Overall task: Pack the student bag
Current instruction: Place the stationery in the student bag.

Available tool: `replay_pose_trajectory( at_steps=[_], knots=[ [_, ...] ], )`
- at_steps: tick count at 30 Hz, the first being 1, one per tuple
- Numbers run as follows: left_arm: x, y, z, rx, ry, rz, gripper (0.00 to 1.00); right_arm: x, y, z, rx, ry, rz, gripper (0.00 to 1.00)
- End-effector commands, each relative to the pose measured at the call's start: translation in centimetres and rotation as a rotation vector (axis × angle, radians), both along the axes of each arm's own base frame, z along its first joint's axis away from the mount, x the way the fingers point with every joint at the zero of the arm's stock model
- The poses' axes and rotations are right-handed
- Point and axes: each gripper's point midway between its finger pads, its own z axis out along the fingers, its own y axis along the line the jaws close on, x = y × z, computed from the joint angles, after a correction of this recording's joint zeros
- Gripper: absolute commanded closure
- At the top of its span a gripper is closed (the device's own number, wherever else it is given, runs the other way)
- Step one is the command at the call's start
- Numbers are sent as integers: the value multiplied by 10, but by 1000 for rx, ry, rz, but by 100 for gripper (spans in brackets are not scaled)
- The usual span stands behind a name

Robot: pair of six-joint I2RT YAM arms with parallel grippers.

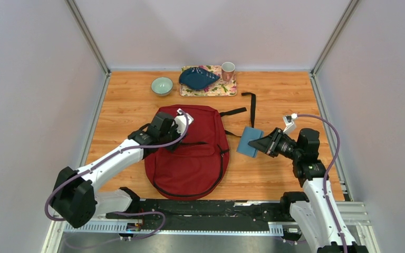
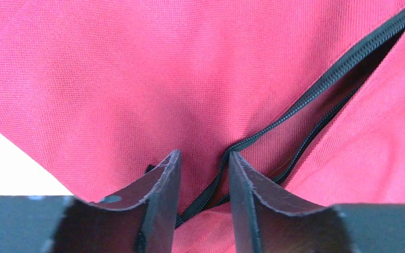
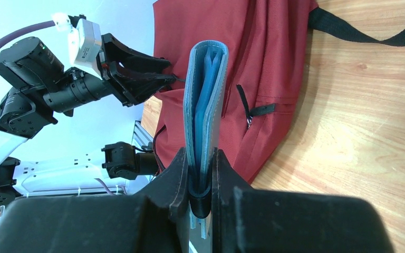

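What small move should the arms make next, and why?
Probably the left gripper should close on the zipper edge of the student bag between its parted jaws, to lift the opening; the right gripper holds the blue wallet ready beside it.

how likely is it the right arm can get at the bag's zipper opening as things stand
Probably yes: the right gripper, shut on the blue wallet, is just beside the student bag. But the zipper opening is a narrow slit, and the left gripper sits right at it.
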Motion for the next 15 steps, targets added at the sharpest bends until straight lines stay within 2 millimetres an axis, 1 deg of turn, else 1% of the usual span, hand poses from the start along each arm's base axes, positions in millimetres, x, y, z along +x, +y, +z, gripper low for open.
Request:
replay_pose_trajectory(
  at_steps=[1, 2, 3, 4, 8, 9, 10, 14, 15],
  knots=[
    [20, 0, 7, -6, -59, 58, 58, 3, 1, 12, 3, -71, 10, 100],
    [20, 0, 6, -6, -58, 60, 60, 3, 1, 12, 2, -70, 9, 100],
    [22, 0, 7, -5, -62, 63, 67, 3, 1, 12, 0, -70, 8, 100],
    [23, 0, 6, 2, -61, 68, 70, 3, 1, 11, -1, -71, 8, 100],
    [26, -1, 12, -13, -79, 80, 87, 2, 1, 10, 2, -66, 11, 100],
    [26, -1, 13, -17, -84, 79, 95, 1, 2, 11, 3, -66, 14, 100],
    [28, -1, 17, -24, -94, 85, 100, 2, 2, 12, 3, -66, 13, 100],
    [28, -10, 28, -88, -98, 91, 100, 0, 6, 17, 2, -78, 34, 100],
    [29, -13, 35, -120, -104, 98, 100, 0, 8, 17, 1, -78, 39, 100]
  ],
)
